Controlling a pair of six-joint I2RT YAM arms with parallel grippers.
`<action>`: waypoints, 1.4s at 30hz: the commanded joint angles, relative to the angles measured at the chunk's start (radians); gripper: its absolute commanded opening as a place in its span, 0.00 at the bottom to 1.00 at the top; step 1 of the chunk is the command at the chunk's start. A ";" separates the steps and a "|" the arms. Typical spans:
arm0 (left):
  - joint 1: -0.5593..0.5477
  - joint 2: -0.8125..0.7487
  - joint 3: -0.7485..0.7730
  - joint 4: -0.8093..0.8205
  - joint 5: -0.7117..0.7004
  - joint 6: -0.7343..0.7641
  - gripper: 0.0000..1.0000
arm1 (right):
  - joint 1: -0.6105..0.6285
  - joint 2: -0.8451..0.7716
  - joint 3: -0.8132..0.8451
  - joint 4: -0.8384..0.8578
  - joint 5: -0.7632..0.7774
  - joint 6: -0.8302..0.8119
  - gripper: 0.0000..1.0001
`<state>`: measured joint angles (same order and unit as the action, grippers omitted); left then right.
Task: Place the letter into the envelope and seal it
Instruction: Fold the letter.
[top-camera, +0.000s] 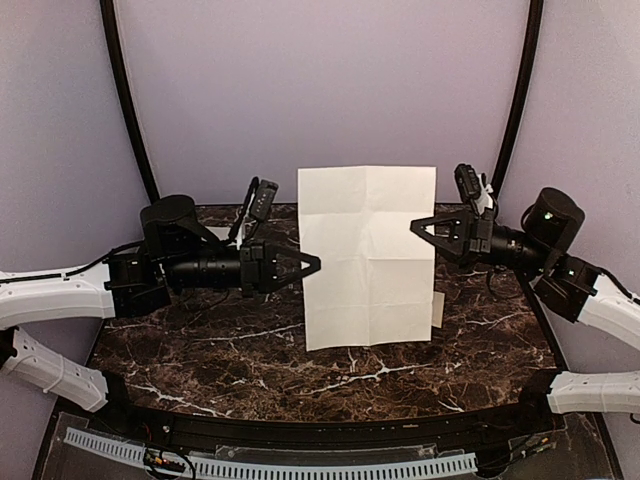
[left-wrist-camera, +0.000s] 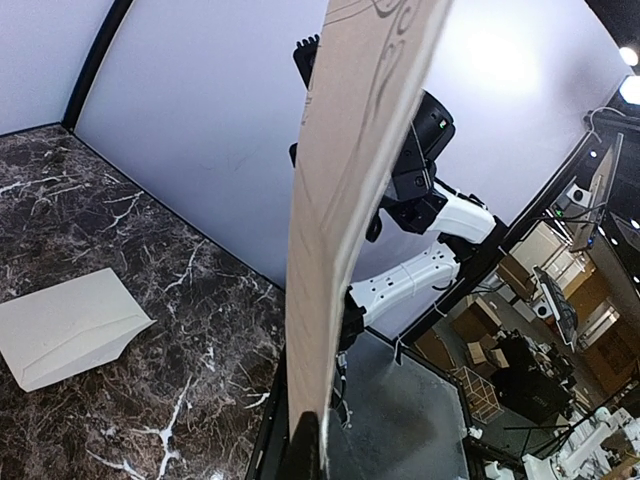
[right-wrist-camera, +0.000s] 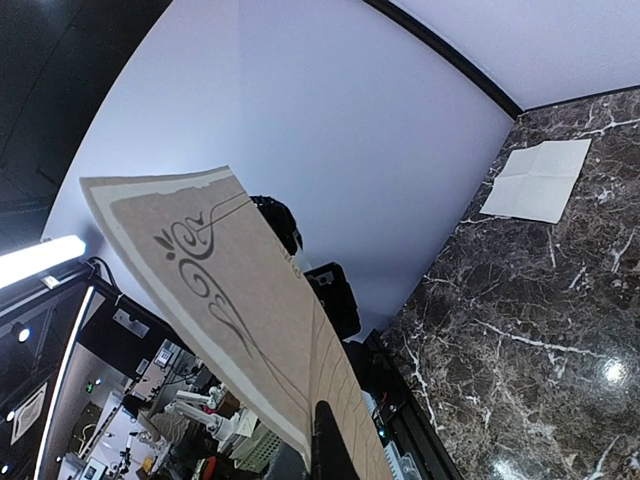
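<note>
Though half-hidden behind the letter, envelope on table.

Top view: bright, soft, even light; little shadow. Glossy tabletop has faint sheen. Wrist views: fisheye bend at edges; white hotspot upper right in left view; glare dot lower right in right view; letter near lens shaded, soft.
</note>
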<state>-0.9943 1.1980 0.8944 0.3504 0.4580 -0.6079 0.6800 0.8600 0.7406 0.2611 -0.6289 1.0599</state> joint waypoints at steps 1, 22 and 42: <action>0.022 -0.027 0.000 0.009 0.070 -0.006 0.00 | -0.001 -0.005 0.029 -0.049 0.012 -0.050 0.00; 0.056 -0.075 0.016 0.003 0.254 -0.009 0.00 | -0.050 0.013 0.071 -0.145 -0.051 -0.130 0.00; 0.102 -0.043 0.101 -0.196 0.178 -0.052 0.00 | -0.039 -0.129 0.173 -0.417 0.057 -0.500 0.83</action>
<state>-0.9043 1.1427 0.9428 0.2218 0.6106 -0.6456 0.6319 0.7082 0.8497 -0.0719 -0.6056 0.7052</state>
